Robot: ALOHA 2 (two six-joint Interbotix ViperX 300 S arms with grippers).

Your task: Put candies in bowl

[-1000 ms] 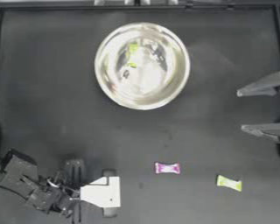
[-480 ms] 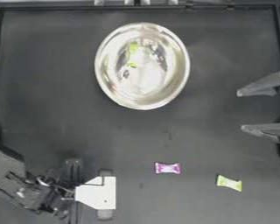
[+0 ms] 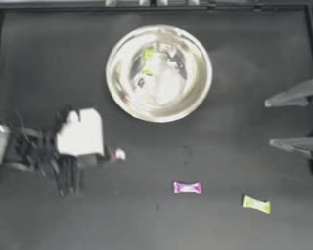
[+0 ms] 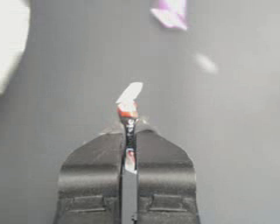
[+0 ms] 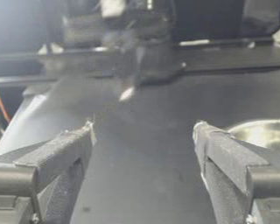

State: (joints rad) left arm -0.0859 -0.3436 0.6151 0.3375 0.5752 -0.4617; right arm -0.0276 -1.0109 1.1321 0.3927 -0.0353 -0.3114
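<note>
The silver bowl (image 3: 159,73) sits at the table's far middle with a yellow-green candy (image 3: 148,52) inside. My left gripper (image 3: 109,156) hovers left of centre, in front of the bowl, shut on a small black, red and white candy (image 3: 119,155). In the left wrist view the shut jaws pinch that candy (image 4: 129,97) at their tip. A pink candy (image 3: 187,187) and a yellow-green candy (image 3: 256,204) lie on the table toward the front right. My right gripper (image 3: 270,123) waits open at the right edge.
The dark table ends at a raised rim (image 3: 152,7) along the far side. The right wrist view looks across the table at the bowl's edge (image 5: 265,133) and the left arm (image 5: 145,59) farther off.
The left arm has swung from the front left corner up toward the middle left, nearer the bowl. The loose candies and the right arm have not moved.
</note>
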